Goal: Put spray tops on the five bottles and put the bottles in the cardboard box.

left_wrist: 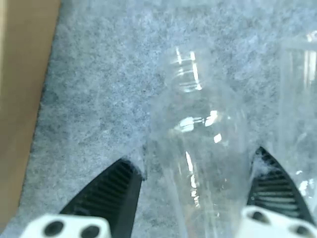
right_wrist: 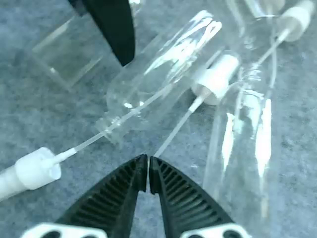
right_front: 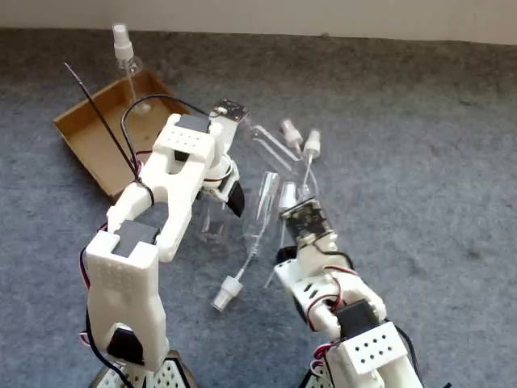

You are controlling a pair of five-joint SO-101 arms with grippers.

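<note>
Just off the cardboard box (right_front: 85, 133), on the side facing the two arms, a capless bottle (left_wrist: 198, 148) of clear plastic sits between the jaws of the left gripper (left_wrist: 195, 166). The jaws stand wide apart and lie against the bottle's two sides, clasping it, with its open neck pointing away from the wrist. A strip of carpet separates this bottle from the box wall.

Inside the box, at its far corner, a capped bottle (right_front: 129, 77) stands upright with its spray top on.

Farther from the box than the left gripper, a lying bottle (right_wrist: 158, 64) rests on its side. A pulled-out spray top (right_wrist: 32, 171) lies beyond its mouth, and the thin tube of that top runs into the neck. Just beside it lies a second clear bottle (right_wrist: 242, 144), and a loose spray top (right_wrist: 215, 79) rests between the two. The right gripper (right_wrist: 148, 171) hovers over this cluster, its jaws pressed together with nothing between them. The free end of the loose top's tube lies near its tip.

Farther still from the box, toward the back of the cluster, lie two more spray tops, one (right_front: 292, 129) beside the other (right_front: 312, 143).

A grey carpet (right_front: 420, 162) with a short, mottled nap covers the whole bench. Behind the box, along the carpet's far edge, runs a pale wall (right_front: 323, 16).
</note>
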